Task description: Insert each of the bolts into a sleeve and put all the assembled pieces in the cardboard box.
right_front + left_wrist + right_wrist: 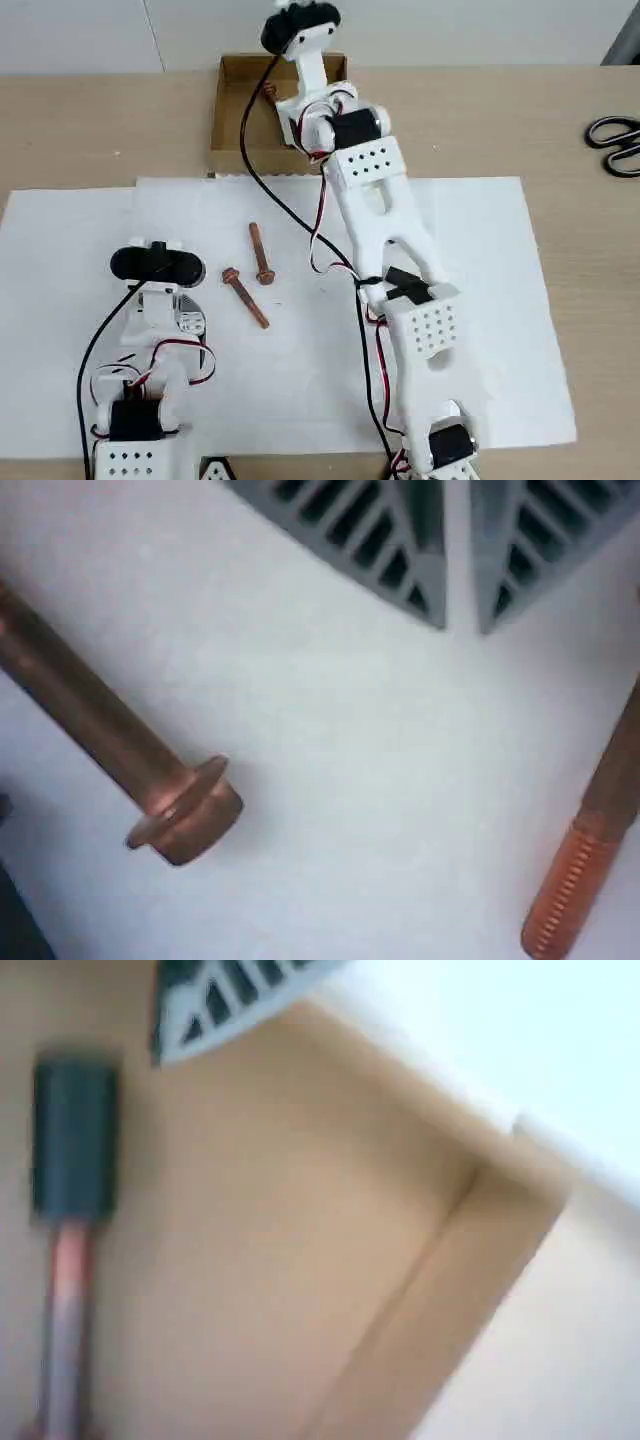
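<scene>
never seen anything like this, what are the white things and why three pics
The white things are two small robot arms, each ending in a gripper. One picture looks down on the table; the other two come from cameras on the wrists. The left arm sits by a loose bolt and a second bolt on white paper. The right arm is over the cardboard box, where a bolt in a dark sleeve lies. Scissors lie aside. Neither arm visibly holds anything.

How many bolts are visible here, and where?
3. One bolt and another lie loose on the white paper; a third bolt, in a sleeve, lies in the cardboard box. The right arm over the box may hide more.
</scene>
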You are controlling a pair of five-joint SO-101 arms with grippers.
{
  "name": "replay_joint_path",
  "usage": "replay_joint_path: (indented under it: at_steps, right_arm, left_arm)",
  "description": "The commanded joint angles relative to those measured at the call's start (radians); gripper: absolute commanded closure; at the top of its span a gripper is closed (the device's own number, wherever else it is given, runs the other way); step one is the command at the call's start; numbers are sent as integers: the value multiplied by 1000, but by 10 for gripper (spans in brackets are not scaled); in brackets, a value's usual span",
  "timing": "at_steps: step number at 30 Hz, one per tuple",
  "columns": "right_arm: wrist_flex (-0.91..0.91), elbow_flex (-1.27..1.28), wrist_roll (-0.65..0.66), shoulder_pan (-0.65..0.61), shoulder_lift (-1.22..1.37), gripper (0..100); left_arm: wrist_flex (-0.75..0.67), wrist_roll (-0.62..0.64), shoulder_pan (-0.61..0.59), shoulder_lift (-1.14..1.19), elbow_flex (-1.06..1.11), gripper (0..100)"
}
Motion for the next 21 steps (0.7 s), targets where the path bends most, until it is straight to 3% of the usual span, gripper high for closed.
replay_joint_path:
  at_steps: [1, 8, 14, 21]
  right_arm:
    - [197, -77, -28, -4, -113, 876]
    - [506, -164, -150, -13, -199, 876]
    - [524, -141, -189, -25, -282, 876]
    - [524, 167, -310, -24, -450, 876]
  left_arm:
    - [2, -2, 0, -11, -5, 995]
    - [2, -2, 0, -11, -5, 995]
    - [2, -2, 0, -11, -5, 995]
    - [2, -2, 0, -11, -4, 995]
